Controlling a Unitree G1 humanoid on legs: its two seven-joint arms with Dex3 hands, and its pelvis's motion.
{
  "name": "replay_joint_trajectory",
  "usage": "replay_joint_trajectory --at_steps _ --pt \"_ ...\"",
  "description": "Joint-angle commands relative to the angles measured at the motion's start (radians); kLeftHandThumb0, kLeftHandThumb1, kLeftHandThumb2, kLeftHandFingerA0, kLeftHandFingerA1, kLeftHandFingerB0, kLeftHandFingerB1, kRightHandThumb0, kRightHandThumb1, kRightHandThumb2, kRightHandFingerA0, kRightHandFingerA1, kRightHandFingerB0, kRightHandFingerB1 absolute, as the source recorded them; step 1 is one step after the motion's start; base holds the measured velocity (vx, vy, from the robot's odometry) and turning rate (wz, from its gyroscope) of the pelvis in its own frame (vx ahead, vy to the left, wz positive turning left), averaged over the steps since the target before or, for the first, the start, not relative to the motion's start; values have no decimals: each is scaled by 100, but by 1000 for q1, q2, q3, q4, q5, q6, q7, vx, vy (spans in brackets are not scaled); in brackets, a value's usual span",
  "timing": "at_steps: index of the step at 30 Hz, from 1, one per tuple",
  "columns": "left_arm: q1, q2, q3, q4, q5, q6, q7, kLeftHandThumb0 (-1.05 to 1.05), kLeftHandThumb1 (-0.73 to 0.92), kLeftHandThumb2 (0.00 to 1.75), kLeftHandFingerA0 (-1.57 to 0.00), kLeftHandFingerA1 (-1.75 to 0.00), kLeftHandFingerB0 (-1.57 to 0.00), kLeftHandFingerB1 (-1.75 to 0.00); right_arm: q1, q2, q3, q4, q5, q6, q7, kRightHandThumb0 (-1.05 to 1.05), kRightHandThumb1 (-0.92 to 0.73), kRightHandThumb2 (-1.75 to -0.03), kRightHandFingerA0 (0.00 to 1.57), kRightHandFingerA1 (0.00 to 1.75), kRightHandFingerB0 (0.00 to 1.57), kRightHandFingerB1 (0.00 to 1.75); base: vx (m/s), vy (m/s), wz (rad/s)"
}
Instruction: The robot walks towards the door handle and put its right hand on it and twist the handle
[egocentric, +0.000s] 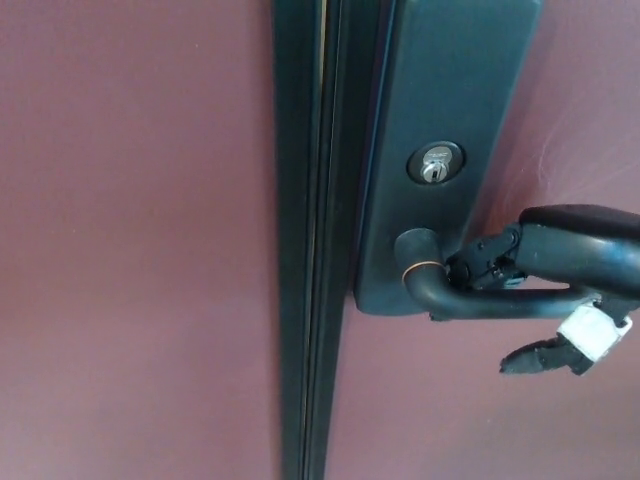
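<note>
Maroon door (130, 250) as backdrop; lever handle (500, 303), rigid smooth metal, likely slippery and spring-loaded, is seen at right centre, loosely wrapped by the right hand (545, 285); best gripped toward its free end for leverage.

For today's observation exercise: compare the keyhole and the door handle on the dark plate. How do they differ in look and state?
The keyhole is a small, round, silvery part set flush in the plate; the door handle is a long, dark lever that sticks out and bends to the side. Nothing touches the keyhole, while the right robot hand rests on the door handle. Both sit on the same dark plate.
</note>
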Motion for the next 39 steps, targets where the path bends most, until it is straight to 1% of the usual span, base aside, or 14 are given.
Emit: replay_joint_trajectory --at_steps 1,16,19,20,21,22,23,27,28,30,31,35,36,39 --pt "6 4 3 -1 3 1 0 -22 55 57 -77 -52 -58 -43 86 31 20 43 -15 14 53 -14 -57 -57 81 51 82 53 0 0 0" --pt "6 3 13 -5 -3 4 -13 -24 56 57 -77 -51 -58 -43 146 80 -57 40 -31 -9 58 -13 -57 -57 82 56 80 55 0 0 0" --pt "21 -1 12 -2 -1 -2 -7 -23 56 57 -77 -51 -58 -43 165 87 -62 42 -38 -29 57 -14 -58 -57 79 55 69 49 0 0 0" --pt "22 -1 11 -2 0 -3 -7 -23 56 57 -77 -51 -58 -43 164 90 -64 45 -39 -32 60 -15 -58 -57 68 50 57 44 0 0 0" --pt "19 0 9 -3 1 1 -8 -25 55 57 -76 -51 -58 -43 159 78 -66 41 -43 -29 74 -20 -58 -101 2 50 0 47 0 0 0" --pt "18 0 9 -3 2 3 -8 -25 55 57 -76 -51 -58 -43 157 74 -67 39 -45 -29 80 -20 -58 -101 2 50 0 47 0 0 0" --pt "17 -1 10 -2 1 6 -7 -25 55 57 -76 -50 -58 -43 153 64 -67 30 -52 -23 90 -36 -56 -57 0 25 10 26 0 0 0" --pt "18 0 10 -1 1 6 -8 -25 55 57 -77 -51 -58 -43 140 53 -66 21 -68 -13 107 -49 -56 -57 0 17 9 25 0 0 0" --pt "22 2 12 -3 -1 2 -10 -24 55 57 -77 -51 -58 -43 101 32 -80 -11 -63 31 142 -69 -44 -83 0 15 6 26 0 0 0" --pt "20 2 14 -4 -4 2 -12 -25 54 57 -78 -52 -59 -43 74 20 -96 -28 -52 60 162 -81 -50 -87 0 4 9 18 0 0 0" --pt "23 1 20 -6 -10 -1 -19 -24 55 57 -76 -51 -58 -43 65 18 -129 -41 -19 81 169 -70 -43 -82 0 16 6 26 0 0 0" --pt "23 0 22 -4 -9 0 -21 -24 55 57 -75 -51 -58 -43 54 17 -179 -44 18 102 195 -67 -42 -81 0 17 9 26 0 0 0" --pt "22 2 24 -4 -10 0 -20 -24 55 57 -75 -51 -58 -43 39 21 -185 -38 22 106 202 -67 -52 -58 0 21 9 24 0 0 0" --pt "36 1 24 -2 -7 -2 -13 -24 55 57 -76 -51 -58 -43 29 17 -223 -41 52 125 230 -63 -51 -57 0 22 9 25 0 0 0"
